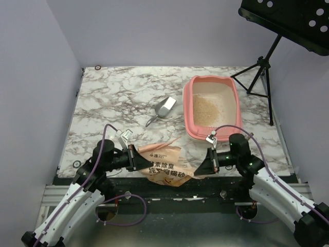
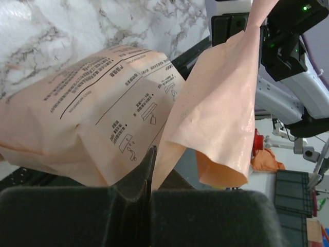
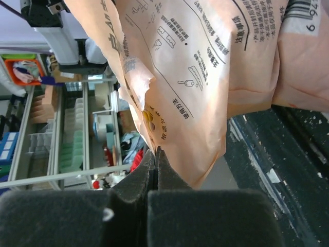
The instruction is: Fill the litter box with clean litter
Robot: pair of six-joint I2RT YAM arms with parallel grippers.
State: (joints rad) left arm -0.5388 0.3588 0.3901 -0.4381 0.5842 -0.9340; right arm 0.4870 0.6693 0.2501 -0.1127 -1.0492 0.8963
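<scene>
Up at one o'clock on the marble table [image 1: 113, 92]: pink litter box [image 1: 187, 110], lying flat, holding a shallow patch of beige litter [image 1: 206, 110]. At its nine o'clock, slightly apart, grey metal scoop [image 1: 163, 109]. Down at six o'clock, orange printed bag [image 1: 164, 164], crumpled at the near edge. Left gripper [image 1: 134, 158] pinched fully closed on the bag's nine o'clock end; right gripper [image 1: 209, 163] clamped tight on its three o'clock end.

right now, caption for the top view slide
Left claw and right claw pinch the orange bag; litter box holds some litter, scoop beside it.
</scene>
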